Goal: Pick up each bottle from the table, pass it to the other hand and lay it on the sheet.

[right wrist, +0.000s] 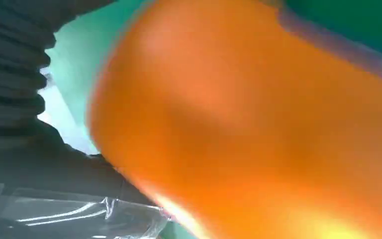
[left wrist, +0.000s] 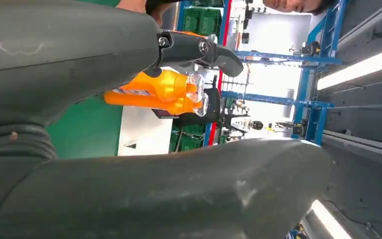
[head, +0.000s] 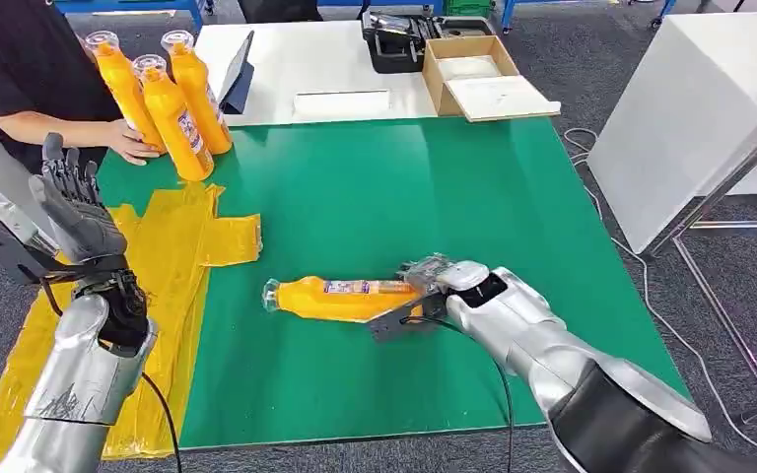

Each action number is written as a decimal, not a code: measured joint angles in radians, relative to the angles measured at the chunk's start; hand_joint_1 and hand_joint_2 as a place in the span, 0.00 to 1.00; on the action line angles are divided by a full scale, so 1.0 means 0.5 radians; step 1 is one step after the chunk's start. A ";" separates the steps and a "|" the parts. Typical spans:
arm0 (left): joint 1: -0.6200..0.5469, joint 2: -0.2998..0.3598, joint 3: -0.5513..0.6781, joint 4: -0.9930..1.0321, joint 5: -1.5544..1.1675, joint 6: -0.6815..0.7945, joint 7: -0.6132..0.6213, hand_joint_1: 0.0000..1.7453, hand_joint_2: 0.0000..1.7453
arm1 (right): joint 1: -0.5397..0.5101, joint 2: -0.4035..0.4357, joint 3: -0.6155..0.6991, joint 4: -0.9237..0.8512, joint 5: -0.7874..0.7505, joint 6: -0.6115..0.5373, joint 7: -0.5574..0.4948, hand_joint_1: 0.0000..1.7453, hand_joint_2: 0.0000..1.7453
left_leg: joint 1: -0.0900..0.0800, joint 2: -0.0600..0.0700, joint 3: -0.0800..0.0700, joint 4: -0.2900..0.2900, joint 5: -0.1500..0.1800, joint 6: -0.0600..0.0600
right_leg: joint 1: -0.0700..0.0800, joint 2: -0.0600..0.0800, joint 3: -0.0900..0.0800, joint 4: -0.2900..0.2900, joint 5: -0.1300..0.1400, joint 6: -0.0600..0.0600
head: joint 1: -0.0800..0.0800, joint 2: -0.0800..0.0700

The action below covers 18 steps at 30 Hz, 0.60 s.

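Orange bottles (head: 172, 103), yellow sheet (head: 172, 246), green table (head: 404, 187).

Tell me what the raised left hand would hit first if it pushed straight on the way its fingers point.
Likely the cluster of three upright orange plastic bottles that a person's hand steadies; the left hand points roughly toward them, though depth is unclear.

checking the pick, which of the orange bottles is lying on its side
The orange bottle mid-mat, gripped at its base by the right hand, lies on its side, cap toward the yellow sheet. The other three bottles stand together at the mat's far left corner by a person's hand.
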 measured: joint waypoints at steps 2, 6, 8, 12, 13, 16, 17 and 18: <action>0.002 0.001 0.000 -0.001 0.000 0.000 0.000 0.00 0.00 | 0.009 -0.002 -0.002 0.002 -0.008 -0.018 0.004 0.00 0.00 | 0.000 0.001 -0.002 0.000 0.000 0.000 | 0.000 0.000 -0.001 0.001 0.000 0.000 | 0.001 0.000; 0.002 0.001 -0.001 -0.001 0.000 0.000 0.000 0.00 0.00 | 0.010 0.001 -0.002 0.003 -0.010 -0.021 0.005 0.00 0.00 | 0.001 0.003 -0.002 0.000 0.000 0.000 | 0.000 0.001 -0.005 0.000 0.000 0.000 | 0.000 0.000; 0.003 0.001 -0.001 -0.001 0.000 0.000 0.000 0.00 0.00 | 0.009 0.001 -0.002 0.003 -0.010 -0.021 0.011 0.00 0.00 | 0.001 0.001 -0.005 0.000 0.000 0.000 | 0.000 0.001 -0.007 0.000 0.000 0.000 | 0.000 0.000; 0.003 0.001 -0.001 -0.001 0.000 0.000 0.000 0.00 0.00 | 0.012 0.002 -0.002 0.004 -0.010 -0.037 0.019 0.00 0.00 | 0.001 0.002 -0.006 0.000 0.000 0.000 | 0.000 0.001 -0.008 0.000 0.000 0.000 | 0.000 0.000; 0.003 0.001 -0.001 -0.001 0.000 0.000 0.000 0.00 0.00 | 0.014 0.002 -0.003 0.004 -0.010 -0.040 0.021 0.00 0.00 | 0.001 0.002 -0.006 0.000 0.000 0.000 | 0.000 0.001 -0.008 0.000 0.000 0.000 | 0.000 0.000; 0.008 0.001 0.000 -0.007 -0.007 0.005 0.005 0.00 0.00 | 0.018 0.007 -0.008 0.004 -0.015 -0.062 0.030 0.00 0.00 | 0.001 0.002 -0.006 0.000 0.000 0.000 | 0.000 0.001 -0.008 0.000 0.000 0.000 | 0.000 0.000; 0.011 0.001 0.000 -0.009 -0.012 0.005 0.008 0.00 0.00 | 0.020 0.008 -0.013 0.004 -0.017 -0.069 0.034 0.00 0.00 | 0.001 0.002 -0.006 0.000 0.000 0.000 | 0.000 0.001 -0.008 0.000 0.000 0.000 | 0.000 0.000; 0.013 0.001 0.000 -0.011 -0.016 0.005 0.011 0.00 0.00 | 0.023 0.011 -0.016 0.004 -0.018 -0.078 0.040 0.00 0.00 | 0.001 0.002 -0.007 0.000 0.000 0.000 | 0.000 0.001 -0.008 0.000 0.000 0.000 | 0.000 0.000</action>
